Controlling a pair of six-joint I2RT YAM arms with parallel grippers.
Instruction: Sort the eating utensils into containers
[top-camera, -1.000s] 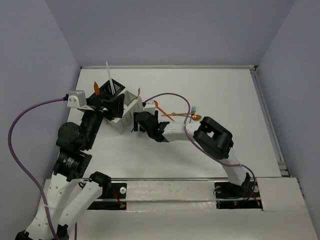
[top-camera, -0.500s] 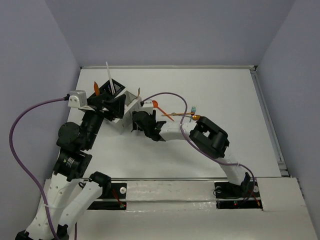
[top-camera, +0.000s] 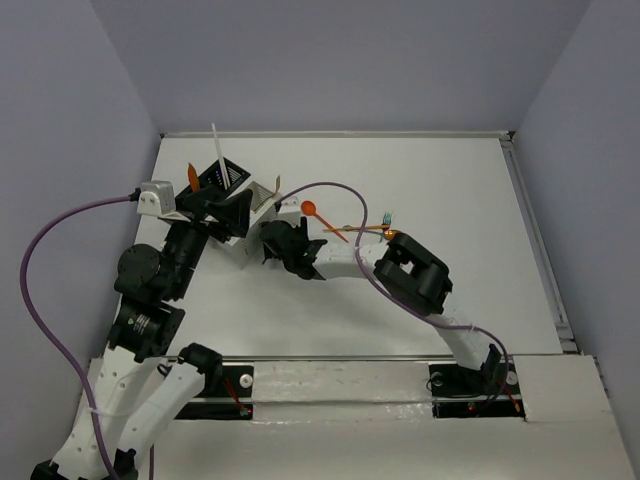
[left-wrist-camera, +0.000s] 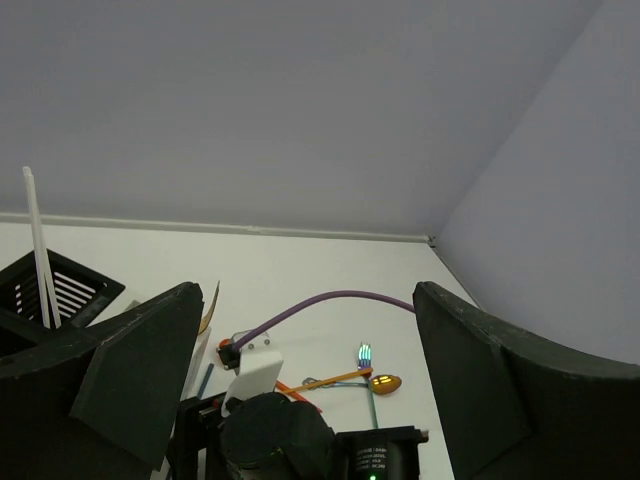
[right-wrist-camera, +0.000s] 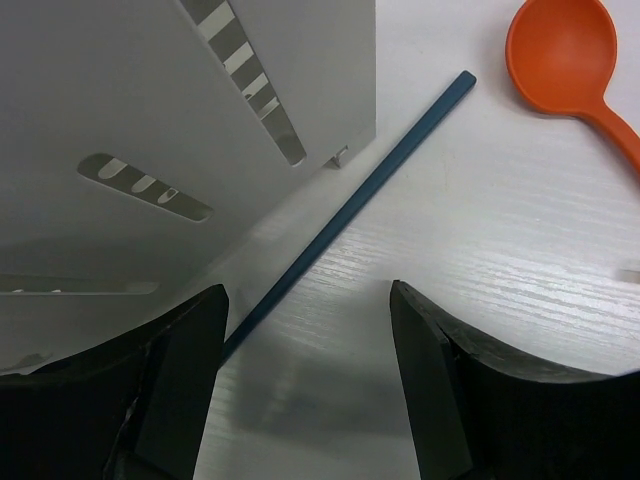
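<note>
Here my right gripper hangs unclenched and empty; the teal stick lies just ahead, slanting from my left finger away rightward, just beside the white caddy.

Jaws of left tool spread wide; beyond, black caddy holding white sticks; teal fork and gold spoon on table.

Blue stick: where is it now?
In the right wrist view the blue stick lies diagonally on the table beside a corner of the white container, orange spoon to its right.
</note>
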